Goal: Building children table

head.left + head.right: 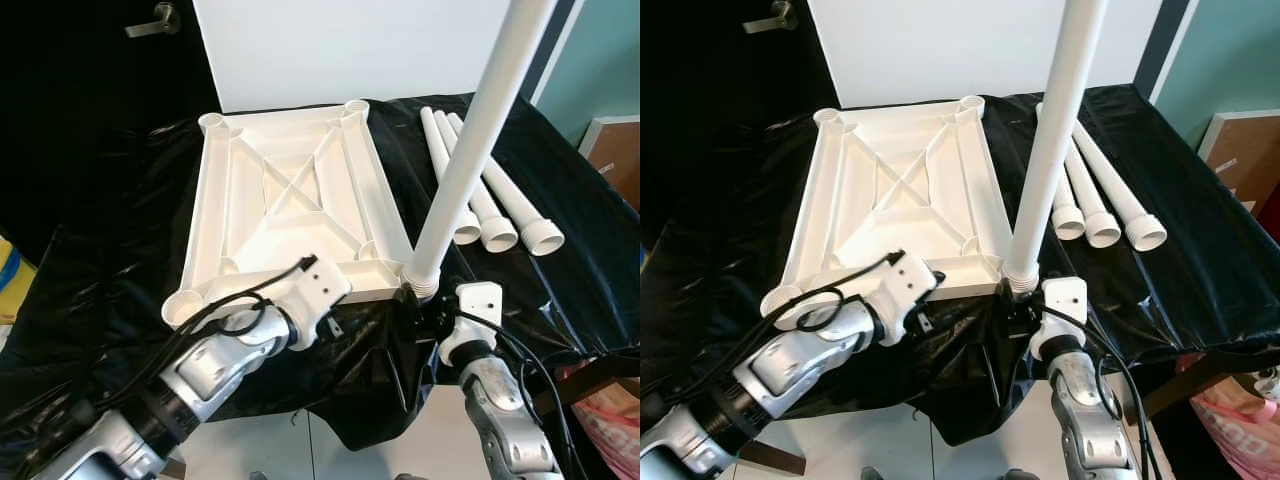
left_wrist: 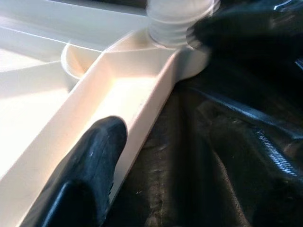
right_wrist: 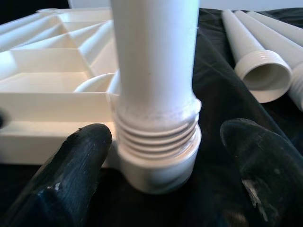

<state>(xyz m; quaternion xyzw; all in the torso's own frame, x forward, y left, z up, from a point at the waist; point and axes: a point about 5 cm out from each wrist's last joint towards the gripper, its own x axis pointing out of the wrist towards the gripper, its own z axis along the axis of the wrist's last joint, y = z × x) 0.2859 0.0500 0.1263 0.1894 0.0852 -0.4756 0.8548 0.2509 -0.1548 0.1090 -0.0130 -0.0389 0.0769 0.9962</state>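
Right wrist view: right gripper (image 3: 161, 175) astride leg (image 3: 156, 94)

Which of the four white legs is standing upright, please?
The leg at the tabletop's near right corner socket, between the right gripper's fingers. The other three legs lie flat on the black sheet.

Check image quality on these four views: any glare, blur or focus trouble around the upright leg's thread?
Left eye view: sharp; the white tabletop is bright, ribs readable. Left wrist view: soft and warm-tinted, the leg base blurred, the left gripper's finger out of focus. Right wrist view: thread on the leg fairly crisp, the right gripper's fingers blurred, spare legs soft.
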